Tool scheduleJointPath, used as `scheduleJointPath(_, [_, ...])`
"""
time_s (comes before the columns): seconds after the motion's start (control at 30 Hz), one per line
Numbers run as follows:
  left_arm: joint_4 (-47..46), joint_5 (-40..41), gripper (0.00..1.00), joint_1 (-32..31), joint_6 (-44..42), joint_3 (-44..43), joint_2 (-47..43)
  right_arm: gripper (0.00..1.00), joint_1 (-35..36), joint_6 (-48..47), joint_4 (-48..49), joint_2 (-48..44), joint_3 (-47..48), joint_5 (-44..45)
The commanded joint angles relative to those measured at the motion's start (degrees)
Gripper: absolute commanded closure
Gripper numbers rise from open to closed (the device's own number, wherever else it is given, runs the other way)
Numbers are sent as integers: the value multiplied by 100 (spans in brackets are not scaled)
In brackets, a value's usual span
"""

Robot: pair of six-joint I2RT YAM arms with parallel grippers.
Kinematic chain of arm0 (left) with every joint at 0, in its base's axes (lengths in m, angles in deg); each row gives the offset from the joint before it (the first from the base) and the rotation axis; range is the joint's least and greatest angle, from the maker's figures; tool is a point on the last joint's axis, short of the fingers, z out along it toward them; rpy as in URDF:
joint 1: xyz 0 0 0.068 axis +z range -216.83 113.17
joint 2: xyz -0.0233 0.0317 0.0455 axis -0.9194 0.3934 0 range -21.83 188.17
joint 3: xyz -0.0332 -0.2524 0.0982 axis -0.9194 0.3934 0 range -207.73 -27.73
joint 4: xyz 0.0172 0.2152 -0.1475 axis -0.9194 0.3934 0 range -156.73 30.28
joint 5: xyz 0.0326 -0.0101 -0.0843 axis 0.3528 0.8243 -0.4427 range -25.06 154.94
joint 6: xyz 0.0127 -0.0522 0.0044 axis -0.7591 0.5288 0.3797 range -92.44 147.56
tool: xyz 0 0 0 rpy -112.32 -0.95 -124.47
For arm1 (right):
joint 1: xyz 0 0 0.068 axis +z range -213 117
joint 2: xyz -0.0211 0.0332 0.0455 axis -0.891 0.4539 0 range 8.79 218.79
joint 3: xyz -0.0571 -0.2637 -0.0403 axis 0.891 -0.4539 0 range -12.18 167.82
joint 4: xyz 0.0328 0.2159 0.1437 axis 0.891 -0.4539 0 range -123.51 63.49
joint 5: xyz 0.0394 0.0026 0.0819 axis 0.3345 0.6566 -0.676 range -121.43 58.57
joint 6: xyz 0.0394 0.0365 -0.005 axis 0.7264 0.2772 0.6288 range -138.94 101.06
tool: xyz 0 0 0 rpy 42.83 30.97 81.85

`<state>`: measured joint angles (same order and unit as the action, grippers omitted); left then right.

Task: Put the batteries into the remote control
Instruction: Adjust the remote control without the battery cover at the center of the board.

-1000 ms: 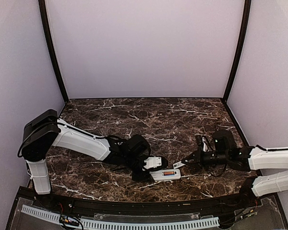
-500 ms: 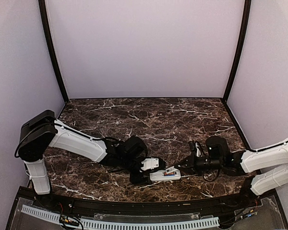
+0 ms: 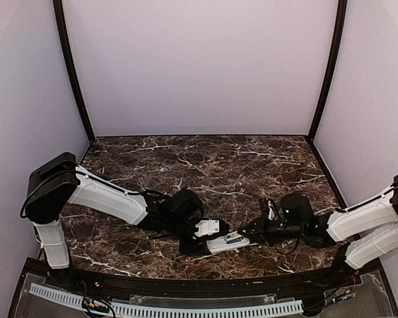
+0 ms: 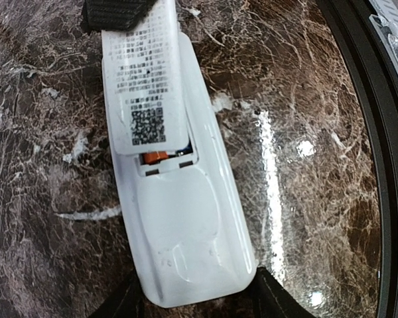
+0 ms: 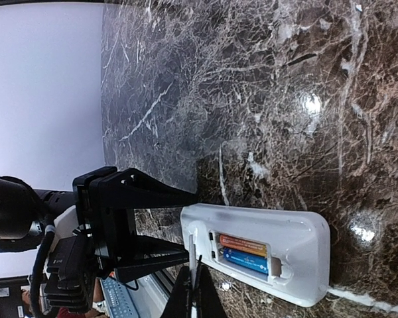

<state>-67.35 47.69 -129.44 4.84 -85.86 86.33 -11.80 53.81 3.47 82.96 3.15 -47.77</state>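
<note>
Here, at the left, the left gripper (image 4: 198, 298) reaches in low over the table (image 3: 219, 159), its fingers (image 4: 129, 301) set against either side of the remote's near end. Whether they truly pinch it or only bracket it I cannot tell, but the placement looks meant to stop the remote (image 4: 186, 218) sliding when pushed from the other end. The remote lies face down near the front edge, between the two arms, so its battery bay faces up. The batteries (image 5: 242, 244) sit side by side in that bay, orange beside blue, so the loading itself seems done. The cover (image 4: 146, 79), label side up, is held above the back of the remote, leaving both batteries in the bay still uncovered. At the right, the right gripper (image 5: 194, 295) is clamped tight on the cover's far end, holding it at a slant and in line with the remote, probably so that it can be slid home.
</note>
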Motion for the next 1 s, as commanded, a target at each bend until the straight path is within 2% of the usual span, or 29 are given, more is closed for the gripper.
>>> scheduleJointPath(0.0, [371, -63, 46, -59, -22, 123, 83, 100, 67, 35, 334, 132, -128, 86])
scheduleJointPath(0.37, [414, -28, 50, -58, -18, 89, 99, 100, -175, -888, -445, -117, 65, -416])
scheduleJointPath(0.6, [451, -19, 50, -58, -13, 63, 118, 100, -382, -1118, -542, -79, 165, -586])
scheduleJointPath(0.67, [487, -38, 47, -58, -20, 45, 110, 100, -428, -1203, -564, -19, 256, -662])
scheduleJointPath(0.77, [511, -11, 35, -96, -2, 26, 78, 100, -465, -1275, -570, 74, 321, -734])
scheduleJointPath(0.97, [213, 523, 32, -417, 3, 120, 91, 100, -497, -1268, -385, 251, 291, -854])
